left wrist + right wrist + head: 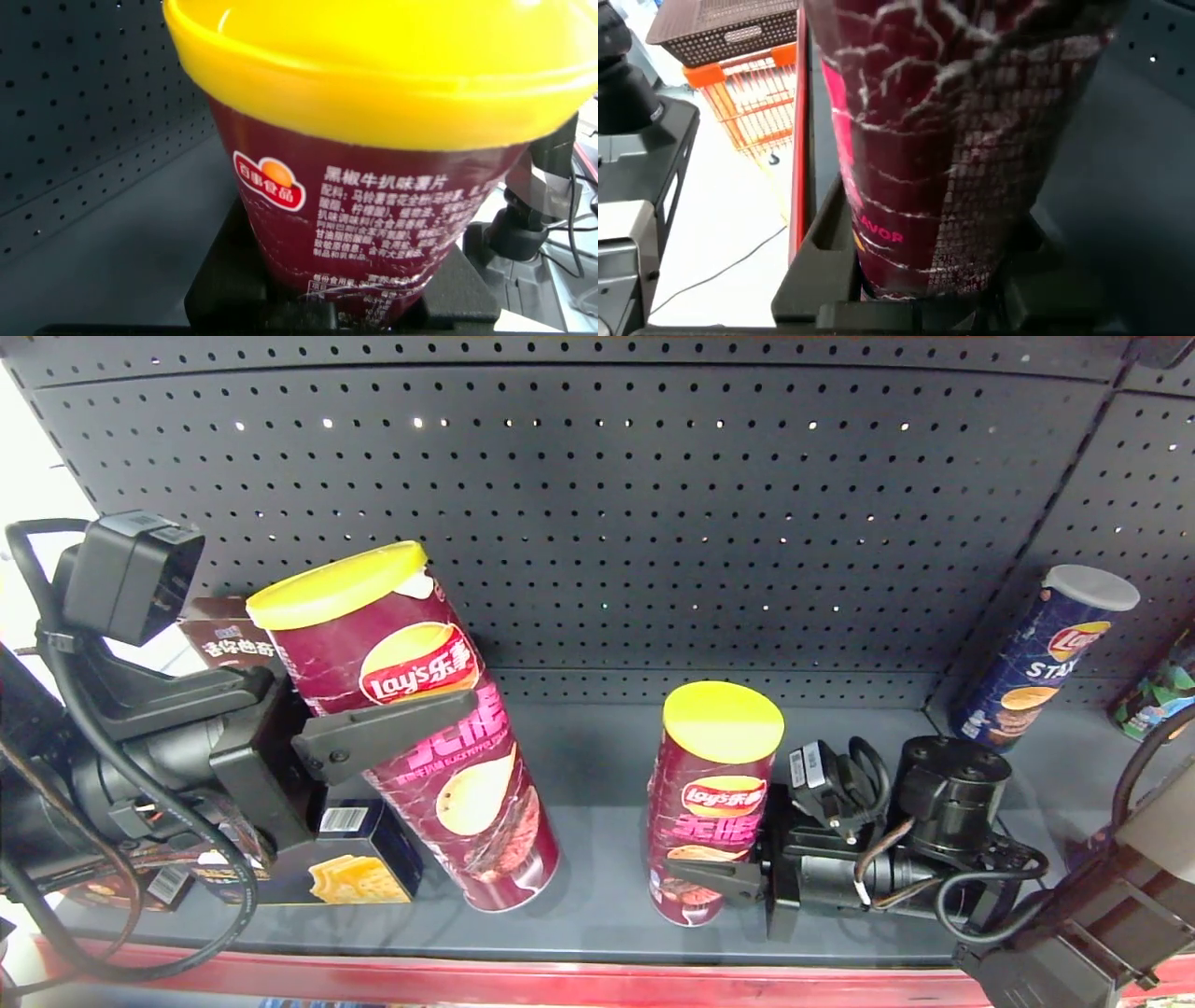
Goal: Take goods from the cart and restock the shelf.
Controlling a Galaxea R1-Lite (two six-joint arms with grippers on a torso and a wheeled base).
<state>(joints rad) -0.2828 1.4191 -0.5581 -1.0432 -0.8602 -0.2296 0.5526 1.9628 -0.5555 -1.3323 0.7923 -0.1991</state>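
blue chip can [1032, 663] — upright, far right | dark cracker box [369, 863] — left front | green packet [1158, 695] — right edge

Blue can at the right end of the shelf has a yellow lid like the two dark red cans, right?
No. In the head view the blue can has a pale grey lid. The tilted dark red can and the upright dark red can have the yellow lids.

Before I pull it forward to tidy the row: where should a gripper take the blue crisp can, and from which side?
Grip the blue crisp can around its mid-body, coming from the open front of the shelf. It stands on its base close to the pegboard, so the rear looks blocked, and its straight round wall suits a side pinch.
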